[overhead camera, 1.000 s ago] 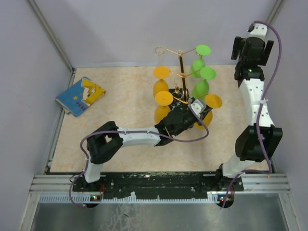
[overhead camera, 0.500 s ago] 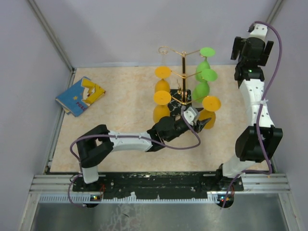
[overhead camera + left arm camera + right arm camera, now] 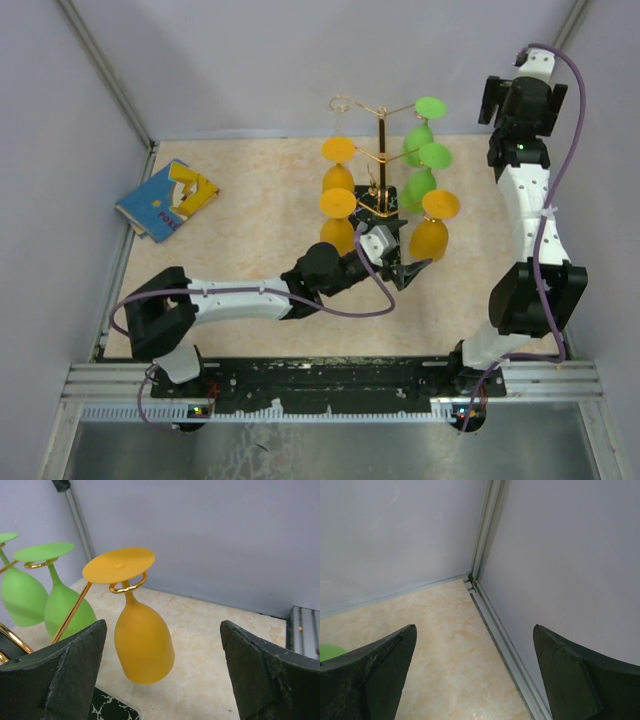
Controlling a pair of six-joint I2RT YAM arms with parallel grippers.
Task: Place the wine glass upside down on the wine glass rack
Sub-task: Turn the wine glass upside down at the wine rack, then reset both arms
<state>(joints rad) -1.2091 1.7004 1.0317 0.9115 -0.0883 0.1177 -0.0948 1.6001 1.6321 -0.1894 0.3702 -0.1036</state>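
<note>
Top external view: a beige marbled surface [image 3: 250, 190] enclosed by plain grey walls, with a metal rail [image 3: 330, 380] along its near edge.
Far left: a blue and yellow book [image 3: 167, 200] lies flat near the left wall, well apart from everything else.
Left gripper [image 3: 402, 262]: released, spread wide and holding nothing, raised on the near side of the rack.
Wine glass rack [image 3: 380, 150]: upright at mid-surface, with gold wire arms over a black, white-veined base.
Hung glasses: two orange glasses [image 3: 338, 178] on the left arms, two green glasses [image 3: 418, 160] on the far right arms.
Wine glass [image 3: 144, 642]: orange, hanging bowl-down, with its stem in a gold loop on the rack's near right arm, clear of the left gripper.
Right gripper [image 3: 474, 627]: released and empty, raised by the far right corner where two grey walls meet.
</note>
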